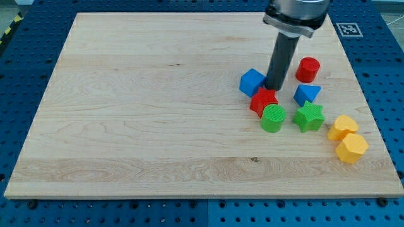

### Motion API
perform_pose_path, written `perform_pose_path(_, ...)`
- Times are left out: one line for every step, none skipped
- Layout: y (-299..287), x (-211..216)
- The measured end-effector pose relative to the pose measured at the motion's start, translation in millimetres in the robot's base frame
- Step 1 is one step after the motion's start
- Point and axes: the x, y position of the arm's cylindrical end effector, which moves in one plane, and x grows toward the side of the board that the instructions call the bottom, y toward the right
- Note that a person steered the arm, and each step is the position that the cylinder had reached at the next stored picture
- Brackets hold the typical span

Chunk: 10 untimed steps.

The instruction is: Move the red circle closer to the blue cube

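— How far is the job, do you think?

— Not finished, I would say. The red circle (308, 69) stands far right on the tabletop (139, 113), and the blue cube (252, 82) is to its left, a little nearer. They are apart, and the tip (274, 87) of the rod stands between them, just beside the cube's right side.

— So the tip is on the wrong side?

— For pushing the circle left, yes, I think so. It must first go around to the circle's right side and then push it toward the cube. That part is left to do.

— And the pincer, apart or together?

— There is no pincer on this arm, only the dark rod, so nothing to tell.

— Count the blocks for me.

— Eight in all. Two red: the circle, and another red block (263, 101) just near of the tip, whose shape I cannot tell well. Two blue: the cube and a blue triangle-like block (307, 94) near of the circle. Two green: a green cylinder (273, 118) touching the second red one, and a green star (309, 116) to its right. Two yellow blocks (348, 139) at the right edge, touching each other.
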Motion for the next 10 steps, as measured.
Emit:
perform_pose_path(2,-6)
perform_pose_path(3,-49)
perform_pose_path(15,-89)
perform_pose_path(53,-93)
perform_pose_path(117,-65)
perform_pose_path(145,-44)
perform_pose_path(129,-42)
perform_pose_path(108,-42)
perform_pose_path(83,-42)
perform_pose_path(57,-42)
